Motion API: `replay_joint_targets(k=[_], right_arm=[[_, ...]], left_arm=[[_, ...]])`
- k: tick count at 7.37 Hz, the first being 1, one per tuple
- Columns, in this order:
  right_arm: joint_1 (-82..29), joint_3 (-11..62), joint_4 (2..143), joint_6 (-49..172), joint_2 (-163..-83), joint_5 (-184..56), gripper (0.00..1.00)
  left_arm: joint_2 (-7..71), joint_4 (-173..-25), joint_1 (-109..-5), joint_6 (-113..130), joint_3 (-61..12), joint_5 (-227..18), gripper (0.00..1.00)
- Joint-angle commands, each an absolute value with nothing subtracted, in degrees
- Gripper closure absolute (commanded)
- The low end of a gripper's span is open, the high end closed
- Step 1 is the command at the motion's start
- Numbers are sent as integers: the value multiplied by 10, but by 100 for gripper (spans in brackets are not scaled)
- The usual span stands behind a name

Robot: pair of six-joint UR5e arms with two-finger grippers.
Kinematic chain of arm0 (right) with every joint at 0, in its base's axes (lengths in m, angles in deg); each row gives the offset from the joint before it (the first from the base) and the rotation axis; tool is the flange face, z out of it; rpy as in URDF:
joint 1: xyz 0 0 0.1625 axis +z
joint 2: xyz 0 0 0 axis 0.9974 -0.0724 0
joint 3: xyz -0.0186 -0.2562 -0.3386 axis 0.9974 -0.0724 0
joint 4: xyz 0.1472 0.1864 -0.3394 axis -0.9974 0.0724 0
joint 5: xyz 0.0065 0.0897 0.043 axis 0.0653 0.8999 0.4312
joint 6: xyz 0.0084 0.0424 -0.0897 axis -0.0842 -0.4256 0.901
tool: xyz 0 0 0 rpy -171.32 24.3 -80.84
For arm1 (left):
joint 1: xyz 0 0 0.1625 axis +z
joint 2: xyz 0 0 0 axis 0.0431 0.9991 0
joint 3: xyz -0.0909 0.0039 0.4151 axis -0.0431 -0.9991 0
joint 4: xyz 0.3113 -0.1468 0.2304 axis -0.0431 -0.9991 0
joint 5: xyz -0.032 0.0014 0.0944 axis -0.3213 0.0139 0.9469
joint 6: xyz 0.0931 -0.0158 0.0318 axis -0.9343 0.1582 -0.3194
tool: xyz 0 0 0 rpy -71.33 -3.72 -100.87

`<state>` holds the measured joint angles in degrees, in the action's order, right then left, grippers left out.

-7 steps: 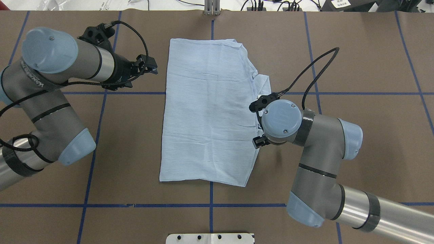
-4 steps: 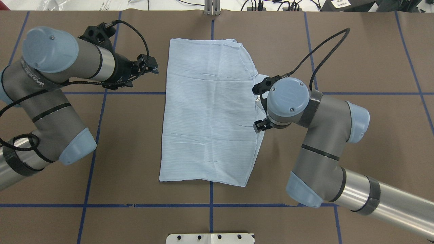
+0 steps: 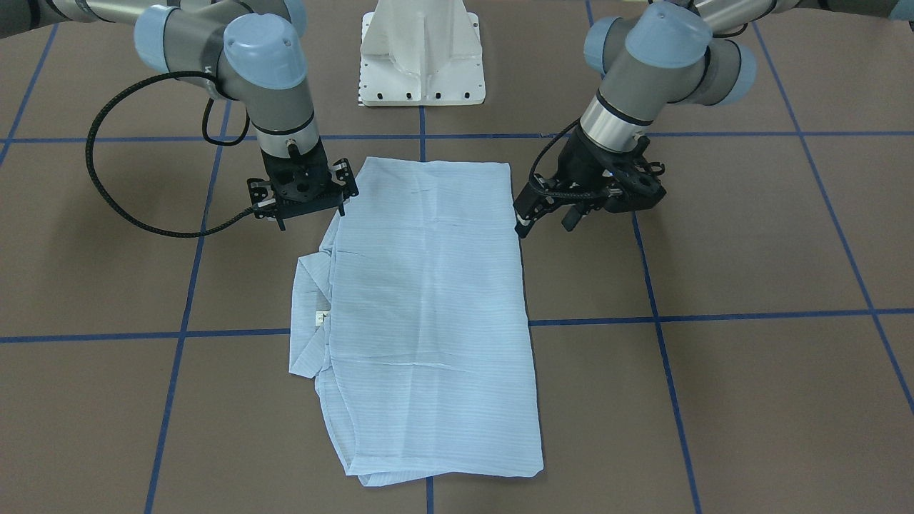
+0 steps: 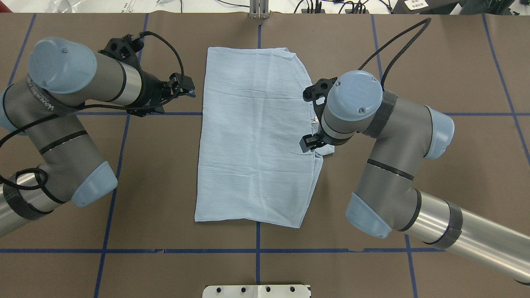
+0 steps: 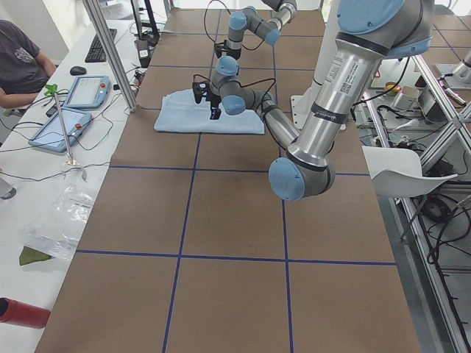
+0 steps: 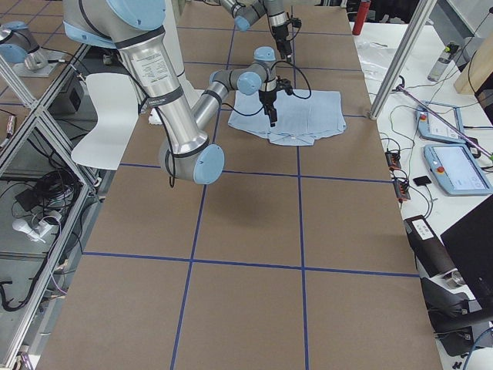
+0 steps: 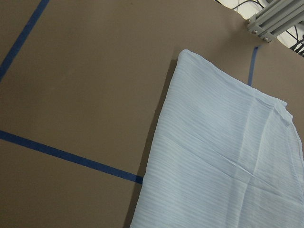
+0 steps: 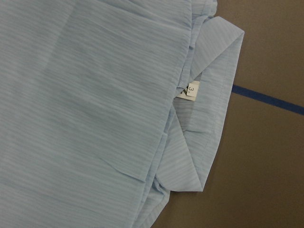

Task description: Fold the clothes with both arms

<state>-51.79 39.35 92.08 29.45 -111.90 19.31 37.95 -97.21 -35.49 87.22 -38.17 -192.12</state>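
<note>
The shirt point(image 4: 252, 136) is lying flat mid-tabletop point(image 4: 455, 62), folded into a long rectangle with its collar point(image 8: 209, 109) and label point(image 8: 190, 91) poking out along the robot's right edge, so a crosswise fold looks due. The right end effector point(image 3: 310, 212) is hovering over that collar edge and the left end effector point(image 3: 548, 218) beside the opposite edge, both with fingers apart and empty. Next, each probably needs lowering to pinch a matching corner.

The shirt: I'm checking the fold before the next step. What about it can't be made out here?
The shirt underside and inner layers: covered by its top layer, every view.
The collar: overhead view, mostly under the right arm.
The neck label: part tucked under fabric, right wrist view.
</note>
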Motion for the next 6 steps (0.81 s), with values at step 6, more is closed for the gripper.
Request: replay_joint_targets(k=[6], right_arm=[[-522,447,919,229,-1135,226,0]], left_arm=[[351,-966,-177,1001,-386,-1792,2]])
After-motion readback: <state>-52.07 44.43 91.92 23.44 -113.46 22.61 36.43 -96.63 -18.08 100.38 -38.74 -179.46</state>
